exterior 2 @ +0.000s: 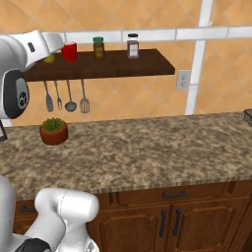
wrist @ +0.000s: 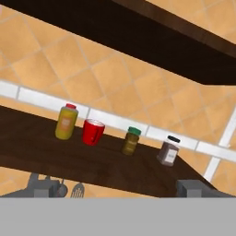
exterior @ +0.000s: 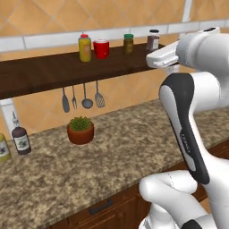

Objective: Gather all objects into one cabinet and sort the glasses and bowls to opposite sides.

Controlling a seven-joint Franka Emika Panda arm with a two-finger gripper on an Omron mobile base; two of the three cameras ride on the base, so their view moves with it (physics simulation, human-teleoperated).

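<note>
Claw [wrist: 119,188] spread wide, well short of red cup [wrist: 93,132] standing ahead on wall shelf [wrist: 92,161].

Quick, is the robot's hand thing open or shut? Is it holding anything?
End effector: open, holding nothing; it faces the red cup on the shelf.

Rear wall [exterior 2: 147,15] is clad in orange-tan diagonal tiles, crossed by a pale horizontal band and one pale vertical strip. A white outlet [exterior 2: 182,79] sits beside that strip. A speckled granite counter [exterior 2: 147,152] runs wall to wall over brown wood base cabinets [exterior 2: 197,221] with dark bar handles. Lighting is even.
</note>
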